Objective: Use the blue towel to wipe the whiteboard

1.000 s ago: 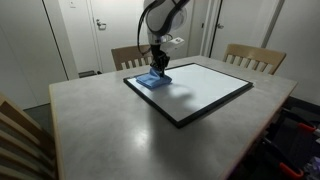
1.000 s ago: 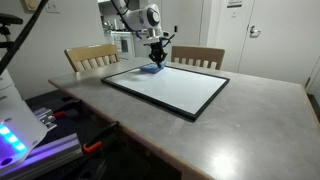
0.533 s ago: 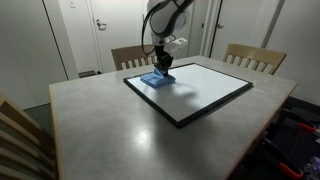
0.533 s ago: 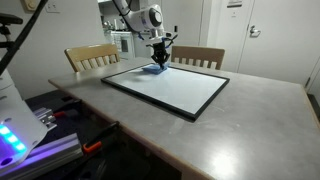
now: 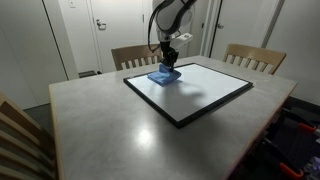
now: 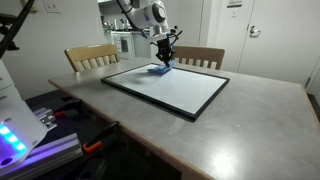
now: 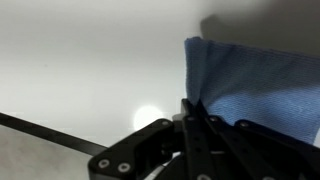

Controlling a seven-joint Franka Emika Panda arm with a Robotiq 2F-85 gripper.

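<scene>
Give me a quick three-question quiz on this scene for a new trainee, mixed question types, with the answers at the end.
1. True or false: the hand is shut on the blue towel.
2. Where is the towel relative to the whiteboard? A) over it, near an edge; B) over its centre; C) off it.
3. What colour is the whiteboard's frame?
Key: 1 true; 2 A; 3 black.

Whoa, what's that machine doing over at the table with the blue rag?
A robot arm is wiping a board. Its gripper is shut on the blue towel, pinching it from above and holding it down at the whiteboard, which lies flat on the grey table. The towel is near one edge of the board, and the rest of the white surface is uncovered.
</scene>
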